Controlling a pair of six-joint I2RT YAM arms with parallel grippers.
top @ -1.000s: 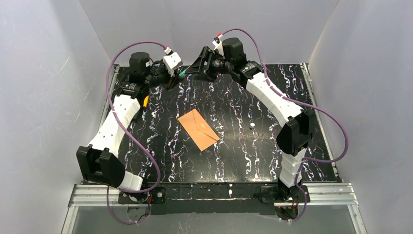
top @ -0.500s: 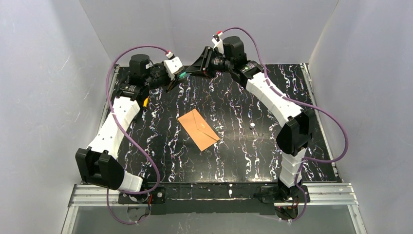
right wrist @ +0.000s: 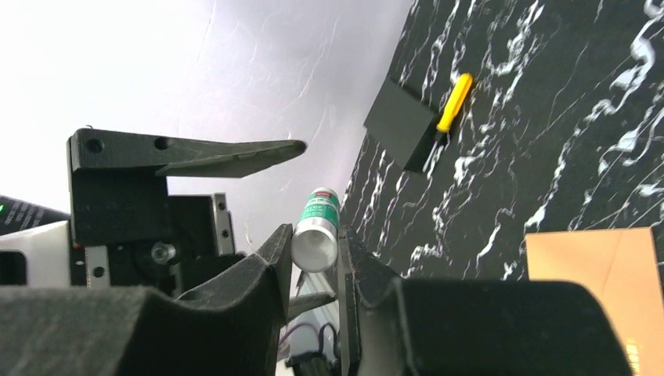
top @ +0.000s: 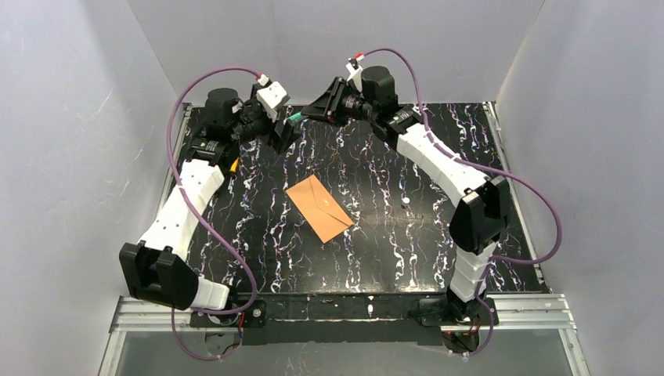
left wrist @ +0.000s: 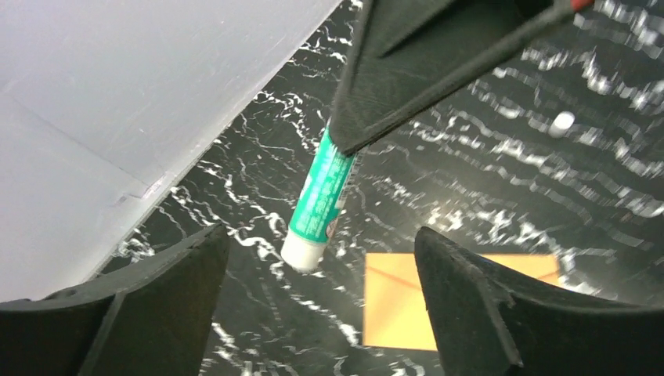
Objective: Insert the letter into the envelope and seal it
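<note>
Left fingers (left wrist: 117,313) have opened wide; right fingers (right wrist: 254,286) pinch the glue stick (left wrist: 321,196); envelope (top: 319,207) orange-brown, flat.

The envelope (top: 318,208) is a flat orange-brown kraft rectangle lying near the middle of the black marbled table (top: 407,235). It is turned askew, long axis running from 10 o'clock to 4 o'clock, faint diagonal fold lines facing up.
</note>
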